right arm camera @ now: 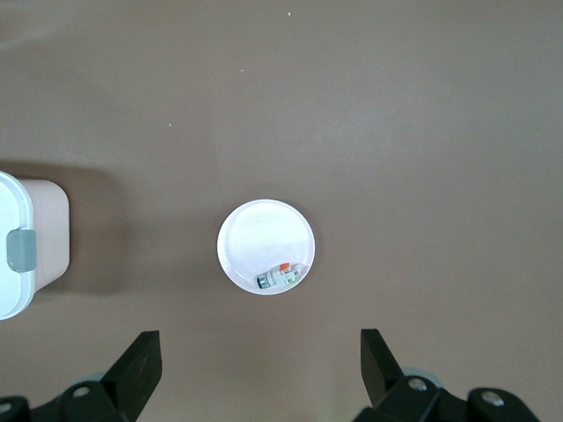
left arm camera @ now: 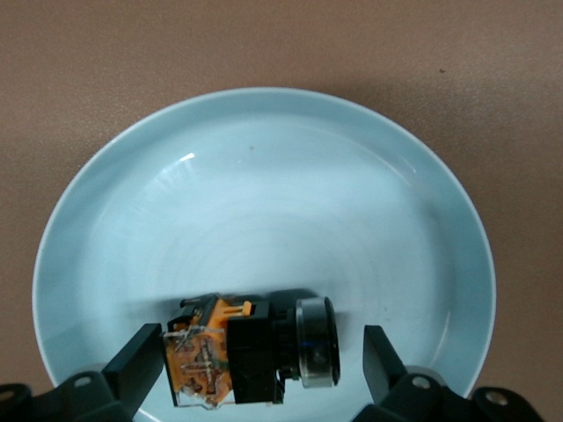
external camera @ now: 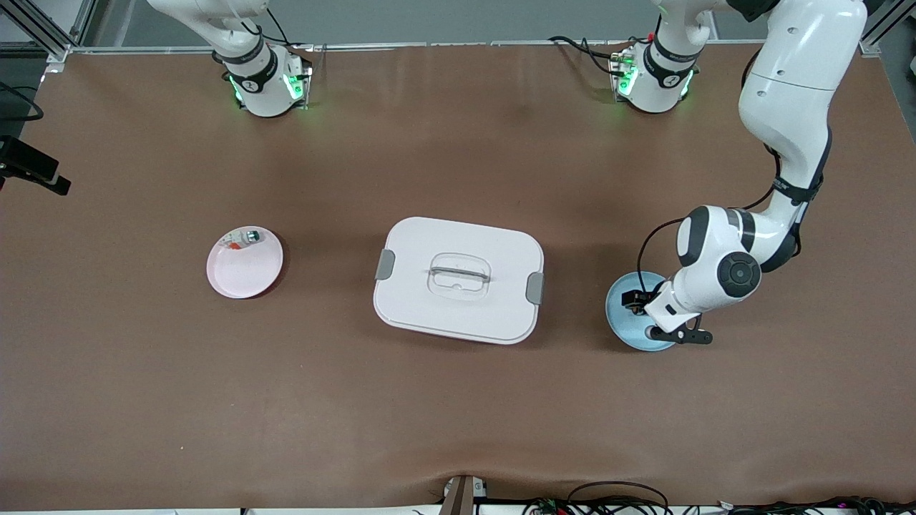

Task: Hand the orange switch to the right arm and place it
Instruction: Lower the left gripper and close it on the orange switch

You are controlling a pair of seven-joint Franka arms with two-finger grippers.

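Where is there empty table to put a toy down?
Bare table lies between the pink plate and the white box, and along the table edge nearest the front camera. It is crowded at the blue plate, where the left end effector sits open around the orange switch.

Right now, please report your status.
Left pincer open, straddling orange switch in blue plate. Right pincer open, high over pink plate. Nothing blocking.

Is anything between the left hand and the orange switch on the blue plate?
Nothing visible. The left hand is low over the blue plate, fingers open on either side of the orange switch, which lies on its side on the plate. The right hand waits open, high above the pink plate.
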